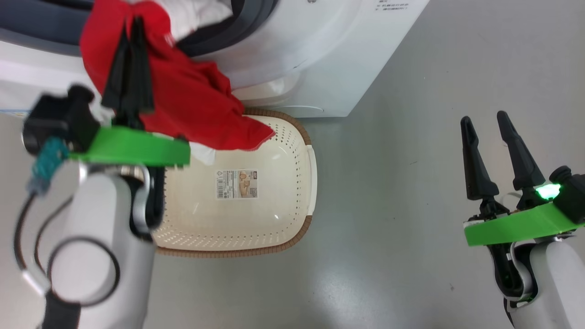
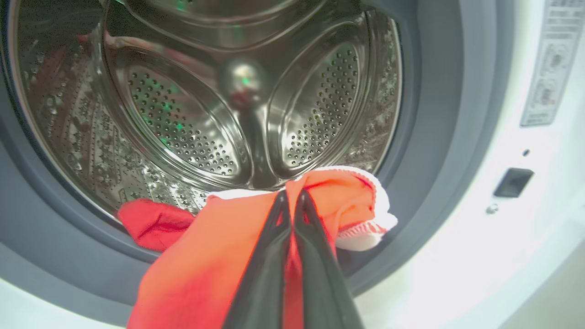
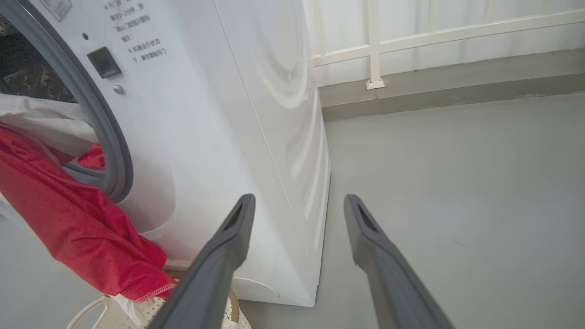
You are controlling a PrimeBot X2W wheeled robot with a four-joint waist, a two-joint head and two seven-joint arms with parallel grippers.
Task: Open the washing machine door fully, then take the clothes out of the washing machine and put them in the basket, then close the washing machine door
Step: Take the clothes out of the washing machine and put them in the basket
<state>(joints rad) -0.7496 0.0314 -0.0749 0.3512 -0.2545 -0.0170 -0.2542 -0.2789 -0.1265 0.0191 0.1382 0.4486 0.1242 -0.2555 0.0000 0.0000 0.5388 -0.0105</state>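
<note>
Clothes [image 1: 192, 100]: red fabric half out of the washing machine [image 1: 320, 68] opening, lower hem hanging over the far side of the basket [image 1: 315, 173] on the floor. Left gripper [image 1: 130, 23]: fingers clenched on the clothes. Right gripper [image 1: 484, 118]: well to the right, fingers spread, empty.

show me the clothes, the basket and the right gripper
the clothes [image 1: 192, 100]: head view, red fabric above the basket
the basket [image 1: 292, 155]: head view, perforated right wall
the right gripper [image 1: 483, 117]: head view, midway between its fingertips
</note>
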